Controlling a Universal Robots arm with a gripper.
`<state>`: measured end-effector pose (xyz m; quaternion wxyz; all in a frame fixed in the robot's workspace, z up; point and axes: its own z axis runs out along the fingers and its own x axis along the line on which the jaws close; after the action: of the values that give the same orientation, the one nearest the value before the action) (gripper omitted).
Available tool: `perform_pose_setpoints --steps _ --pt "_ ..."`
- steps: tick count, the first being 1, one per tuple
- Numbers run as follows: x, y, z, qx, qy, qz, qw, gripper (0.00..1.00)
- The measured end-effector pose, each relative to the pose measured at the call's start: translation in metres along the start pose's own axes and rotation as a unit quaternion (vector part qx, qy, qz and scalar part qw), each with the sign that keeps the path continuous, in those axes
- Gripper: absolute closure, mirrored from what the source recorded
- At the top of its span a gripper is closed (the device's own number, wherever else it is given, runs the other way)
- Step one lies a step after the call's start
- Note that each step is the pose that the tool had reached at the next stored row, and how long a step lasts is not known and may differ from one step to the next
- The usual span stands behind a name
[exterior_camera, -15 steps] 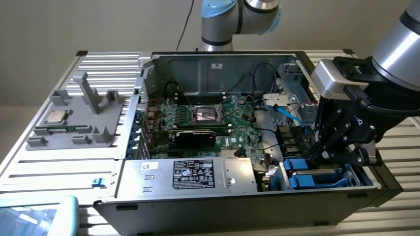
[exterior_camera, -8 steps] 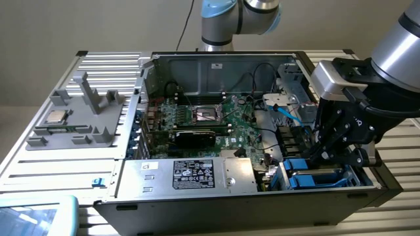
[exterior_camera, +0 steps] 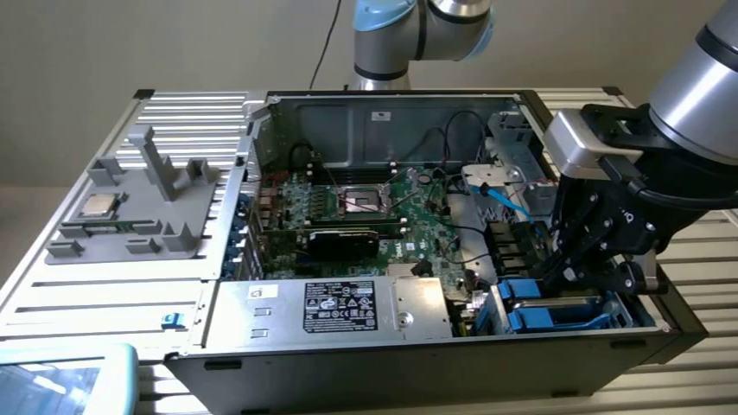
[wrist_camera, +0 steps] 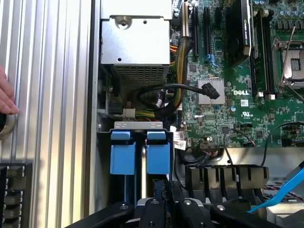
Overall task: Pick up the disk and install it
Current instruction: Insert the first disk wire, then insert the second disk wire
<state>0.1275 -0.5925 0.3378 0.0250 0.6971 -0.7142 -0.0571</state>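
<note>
Gripper [exterior_camera: 582, 272] down inside open computer case [exterior_camera: 346, 363] at drive bay, exterior view's right, near corner. Disk [wrist_camera: 140, 156] on edge in bay, blue carrier tabs showing. Jaws: nearly shut; whether they hold the disk, cannot tell. Step judged: seating disk. Needs straight push home.

The exterior view is looking down from above at the open computer case [exterior_camera: 438, 346]; the wrist view is hovering close, both sharing the blue drive bays [wrist_camera: 140, 154] and the motherboard [exterior_camera: 381, 212].

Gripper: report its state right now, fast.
Gripper: down in the drive bay of the computer case, at the blue carriers; nearly shut; any hold on the disk cannot be told.
</note>
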Motion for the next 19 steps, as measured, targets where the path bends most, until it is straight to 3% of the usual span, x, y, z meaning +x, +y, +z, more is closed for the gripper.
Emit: perform_pose_setpoints --steps 19 --pt "0.0003 -0.0017 0.0031 0.0001 0.0001 0.0 1.0 0.84"
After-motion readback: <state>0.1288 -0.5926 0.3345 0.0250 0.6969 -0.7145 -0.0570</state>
